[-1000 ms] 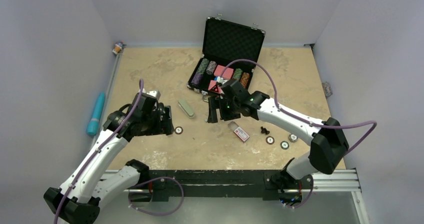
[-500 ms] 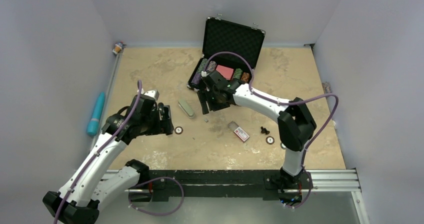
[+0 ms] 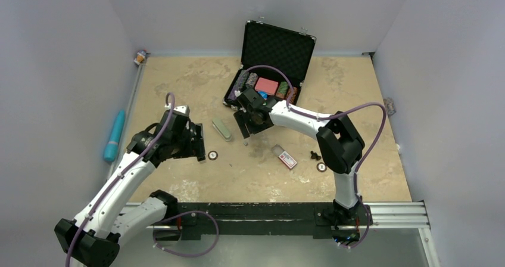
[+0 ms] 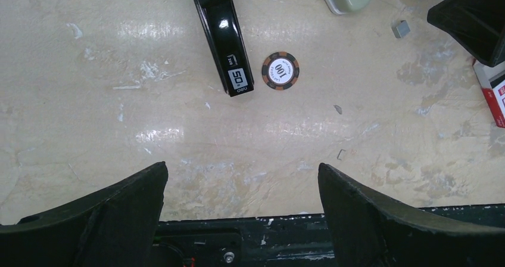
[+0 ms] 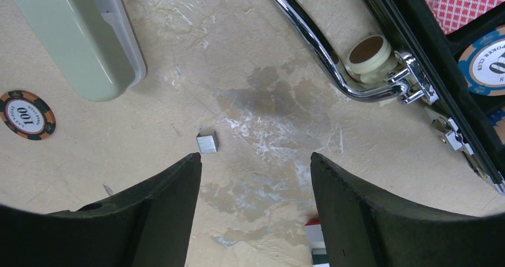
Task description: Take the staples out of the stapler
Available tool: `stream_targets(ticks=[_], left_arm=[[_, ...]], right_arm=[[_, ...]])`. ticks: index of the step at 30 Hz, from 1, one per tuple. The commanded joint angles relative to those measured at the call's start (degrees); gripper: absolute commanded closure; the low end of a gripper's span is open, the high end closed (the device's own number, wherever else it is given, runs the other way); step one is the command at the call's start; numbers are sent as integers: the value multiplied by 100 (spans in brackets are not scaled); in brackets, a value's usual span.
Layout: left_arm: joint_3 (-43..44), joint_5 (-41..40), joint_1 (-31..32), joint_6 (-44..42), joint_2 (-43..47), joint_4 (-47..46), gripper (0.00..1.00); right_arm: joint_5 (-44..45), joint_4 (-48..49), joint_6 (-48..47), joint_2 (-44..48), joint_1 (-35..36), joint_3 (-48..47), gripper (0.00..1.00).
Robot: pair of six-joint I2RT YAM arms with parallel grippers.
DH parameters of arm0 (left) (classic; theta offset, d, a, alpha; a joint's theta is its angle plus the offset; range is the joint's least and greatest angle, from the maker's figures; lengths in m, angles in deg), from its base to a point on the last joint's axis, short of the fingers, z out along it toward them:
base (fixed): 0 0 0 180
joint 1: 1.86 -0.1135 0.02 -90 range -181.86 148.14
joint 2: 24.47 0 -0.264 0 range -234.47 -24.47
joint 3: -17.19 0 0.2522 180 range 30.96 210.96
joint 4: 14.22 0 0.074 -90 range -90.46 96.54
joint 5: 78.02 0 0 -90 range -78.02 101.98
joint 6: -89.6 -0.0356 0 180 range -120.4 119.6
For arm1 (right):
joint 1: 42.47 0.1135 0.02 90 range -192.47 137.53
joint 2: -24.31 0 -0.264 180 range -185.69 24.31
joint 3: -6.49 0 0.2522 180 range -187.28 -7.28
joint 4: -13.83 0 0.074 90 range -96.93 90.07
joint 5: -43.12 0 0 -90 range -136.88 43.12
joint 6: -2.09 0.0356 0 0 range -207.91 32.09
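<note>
The black stapler [image 4: 221,37] lies flat on the table, its labelled end next to an orange poker chip [image 4: 280,71]. In the top view my left wrist hides most of it. My left gripper [image 4: 242,170] is open and empty, above bare table on the near side of the stapler, and also shows in the top view [image 3: 195,143]. A small silver block of staples [image 5: 207,142] lies just ahead of my right gripper's left finger. It also shows in the top view [image 3: 245,142]. My right gripper [image 5: 256,160] is open and empty.
A pale green case [image 3: 222,129] lies between the grippers. An open black poker-chip case [image 3: 275,49] stands behind, its chrome handle [image 5: 321,52] near my right gripper. A red-and-white staple box [image 3: 287,159], loose chips [image 3: 321,167] and a teal tube [image 3: 114,135] lie around.
My right gripper has swung left and farther back, to the front of the poker-chip case. The small staple block now lies uncovered on the table. My left arm has barely moved.
</note>
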Motion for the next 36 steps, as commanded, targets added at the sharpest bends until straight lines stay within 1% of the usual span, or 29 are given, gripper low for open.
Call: stream_targets(ticks=[1,3,5,9,12,14,22,31,36], left_arm=[[163,-143,-10,-113,12,50,0],[395,-71,-8,-289,-63,355,0],[453,-110,-3,-217,16,504,0],[90,56,1,-202,620,113,0],[82,-227,1,-196,912,135,0],[64,-238,1,-204,1003,111,0],[133,-231,1,-217,1045,179,0],[144,-186,-10,-230,1139,179,0],[143,-174,-10,-231,1127,178,0]], right_arm=[[-36,261,-281,37,25,-67,30],[-44,242,-223,-19,34,-173,31],[-33,201,-114,-86,36,-275,31],[-119,131,47,-201,100,-473,32],[-183,86,85,-299,173,-567,32],[-178,91,126,-381,223,-548,32],[-223,44,412,-497,336,-630,33],[-129,-95,452,-607,405,-651,36],[-178,-48,441,-620,399,-549,42]])
